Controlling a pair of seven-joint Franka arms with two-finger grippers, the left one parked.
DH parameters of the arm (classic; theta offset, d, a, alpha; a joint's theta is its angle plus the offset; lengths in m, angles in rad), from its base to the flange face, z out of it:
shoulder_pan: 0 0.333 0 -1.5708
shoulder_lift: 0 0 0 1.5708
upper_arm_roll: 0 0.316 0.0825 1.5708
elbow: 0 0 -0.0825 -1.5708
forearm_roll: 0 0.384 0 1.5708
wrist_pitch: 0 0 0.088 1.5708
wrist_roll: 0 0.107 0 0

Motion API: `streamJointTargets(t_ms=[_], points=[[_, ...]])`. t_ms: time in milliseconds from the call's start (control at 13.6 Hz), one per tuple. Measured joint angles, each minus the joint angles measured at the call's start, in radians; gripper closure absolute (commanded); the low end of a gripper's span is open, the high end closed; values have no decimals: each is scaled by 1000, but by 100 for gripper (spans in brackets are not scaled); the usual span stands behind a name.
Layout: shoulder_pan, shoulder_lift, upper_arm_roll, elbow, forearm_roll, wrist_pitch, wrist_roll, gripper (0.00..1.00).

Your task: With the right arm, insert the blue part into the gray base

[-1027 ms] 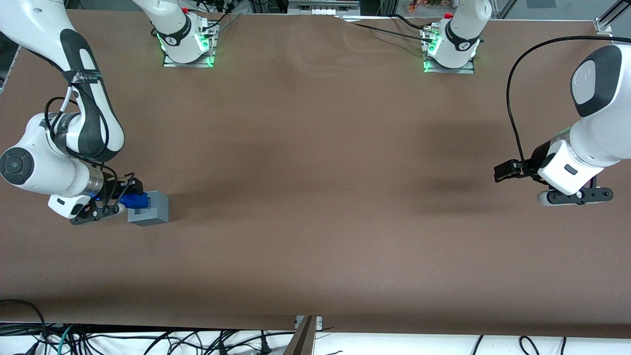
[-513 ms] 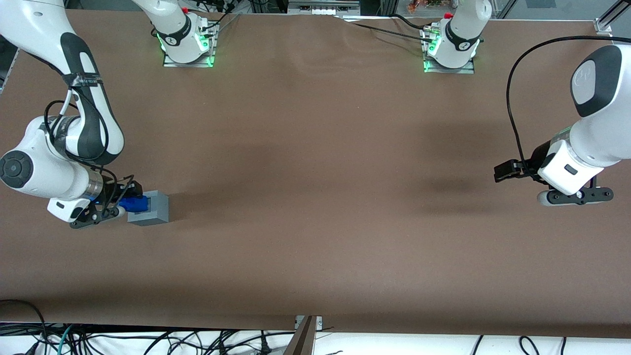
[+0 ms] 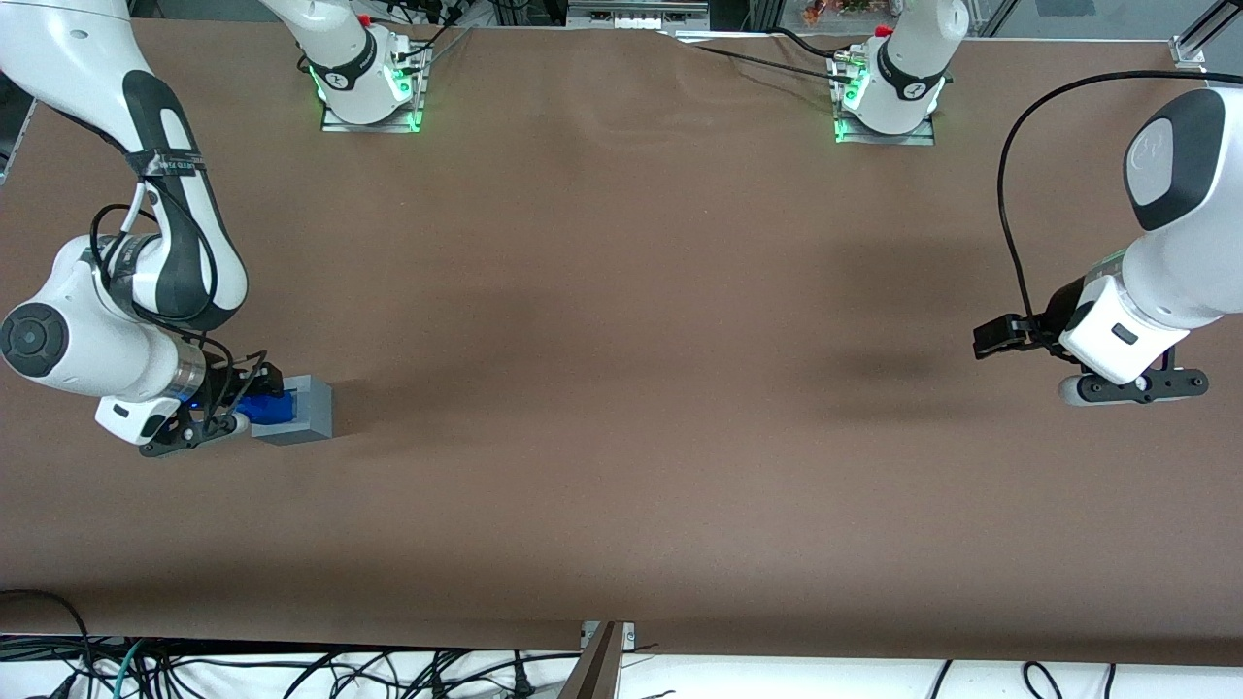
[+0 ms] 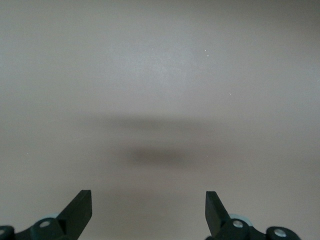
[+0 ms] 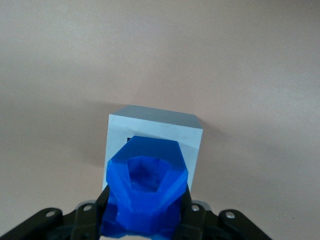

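The gray base [image 3: 303, 413] is a light gray cube on the brown table toward the working arm's end. The blue part [image 3: 266, 408] is held over its top face, covering the recess. My right gripper [image 3: 254, 400] is shut on the blue part, its black fingers on both sides of it. In the right wrist view the blue part [image 5: 145, 187] fills the space between the fingers [image 5: 192, 212], and the gray base [image 5: 155, 137] shows directly under it, with a dark sliver of the recess at the part's edge.
The brown table [image 3: 621, 388] stretches wide toward the parked arm's end. Two arm bases with green lights [image 3: 369, 92] [image 3: 889, 97] stand at the table's edge farthest from the front camera. Cables hang below the near edge.
The gripper with the blue part has shifted a little over the gray base. The base has stayed in place.
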Motion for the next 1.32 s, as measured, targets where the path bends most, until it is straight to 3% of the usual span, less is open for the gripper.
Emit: streamJointTargets(t_ms=[1320], points=[[-1,2,1,-3,1,-36,59,56]])
